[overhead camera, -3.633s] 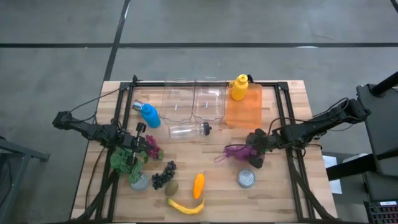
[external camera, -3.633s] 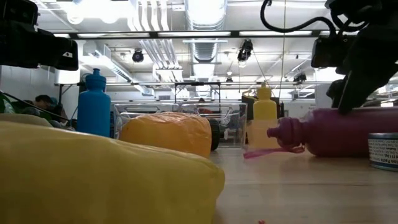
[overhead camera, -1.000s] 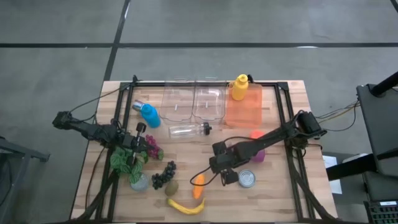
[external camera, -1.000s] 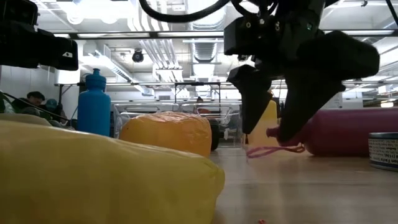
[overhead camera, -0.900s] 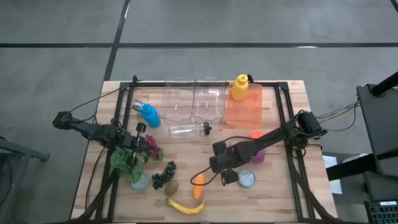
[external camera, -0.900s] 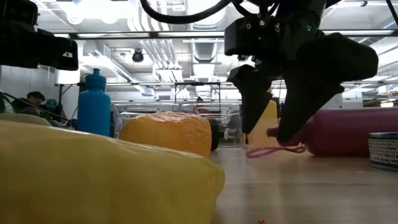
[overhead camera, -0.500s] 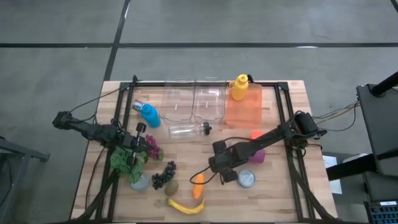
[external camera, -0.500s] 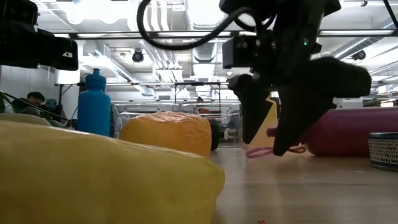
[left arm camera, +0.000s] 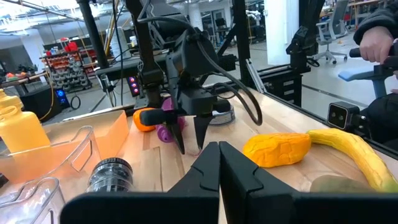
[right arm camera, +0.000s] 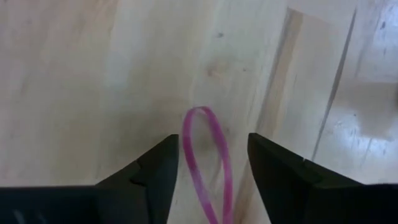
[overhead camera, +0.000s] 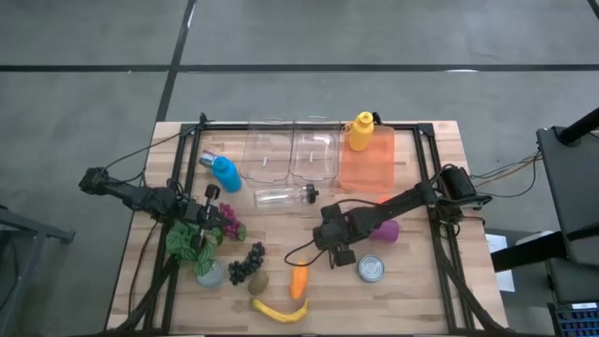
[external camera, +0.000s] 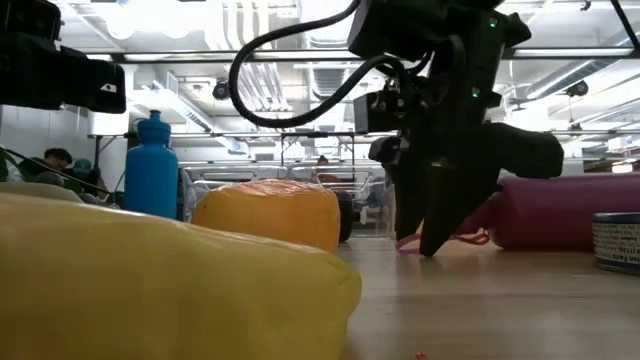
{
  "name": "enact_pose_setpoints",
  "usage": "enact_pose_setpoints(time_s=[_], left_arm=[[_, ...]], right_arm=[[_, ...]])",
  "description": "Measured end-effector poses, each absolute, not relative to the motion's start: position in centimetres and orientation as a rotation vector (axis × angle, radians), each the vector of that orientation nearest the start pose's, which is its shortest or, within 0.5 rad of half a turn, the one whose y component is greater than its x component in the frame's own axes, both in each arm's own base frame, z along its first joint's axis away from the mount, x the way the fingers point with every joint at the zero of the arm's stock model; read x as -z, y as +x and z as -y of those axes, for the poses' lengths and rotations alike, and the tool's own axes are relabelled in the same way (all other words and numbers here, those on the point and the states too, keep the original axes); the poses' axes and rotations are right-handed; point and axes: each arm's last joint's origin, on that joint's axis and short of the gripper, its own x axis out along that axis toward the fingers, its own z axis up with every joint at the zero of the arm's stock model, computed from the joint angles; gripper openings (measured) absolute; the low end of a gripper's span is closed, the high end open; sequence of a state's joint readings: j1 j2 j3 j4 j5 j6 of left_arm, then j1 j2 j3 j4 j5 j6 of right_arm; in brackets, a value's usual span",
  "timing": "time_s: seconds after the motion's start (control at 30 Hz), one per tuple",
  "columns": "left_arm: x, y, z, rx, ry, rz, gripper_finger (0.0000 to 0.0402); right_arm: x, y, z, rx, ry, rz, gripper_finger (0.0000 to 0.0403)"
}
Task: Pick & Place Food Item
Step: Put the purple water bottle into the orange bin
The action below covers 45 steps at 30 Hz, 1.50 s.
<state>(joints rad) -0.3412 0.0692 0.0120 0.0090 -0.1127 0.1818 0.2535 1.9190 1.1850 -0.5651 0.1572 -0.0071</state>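
Tabletop (overhead camera: 426, 290): pale wood planks | room: ducted ceiling | right claw (right arm camera: 208, 168) spread | left claw (left arm camera: 219, 163) pressed together

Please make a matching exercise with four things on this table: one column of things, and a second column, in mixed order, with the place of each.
Things:
1. banana
2. yellow bottle
3. tin can
4. blue bottle

Places:
A. far edge, standing in the orange bin
B. near edge, in front of the orange food item
C. left of the clear bins
D. near side, right of the orange food item

Pairs: 1-B, 2-A, 3-D, 4-C
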Motion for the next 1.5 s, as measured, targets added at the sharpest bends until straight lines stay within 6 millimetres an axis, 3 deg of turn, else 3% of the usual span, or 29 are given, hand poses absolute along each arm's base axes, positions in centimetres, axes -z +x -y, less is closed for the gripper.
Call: enact_pose_setpoints(time_s=[0.77,1.17,1.5], left_arm=[[-16.3,9.6,3.1,0.232,0.192,-0.026,0.0001],[-16.3,9.6,3.1,0.232,0.192,-0.026,0.0001],[-16.3,9.6,3.1,0.232,0.192,-0.026,0.0001]], right_arm=[[-13.7,35.0,-8.6,-0.088,-0.266,-1.218,0.0013],[-14.1,35.0,-8.6,-0.056,-0.215,-1.205,0.0008],[-18.4,34.3,-8.4,-0.014,-0.144,-1.074,0.0008]])
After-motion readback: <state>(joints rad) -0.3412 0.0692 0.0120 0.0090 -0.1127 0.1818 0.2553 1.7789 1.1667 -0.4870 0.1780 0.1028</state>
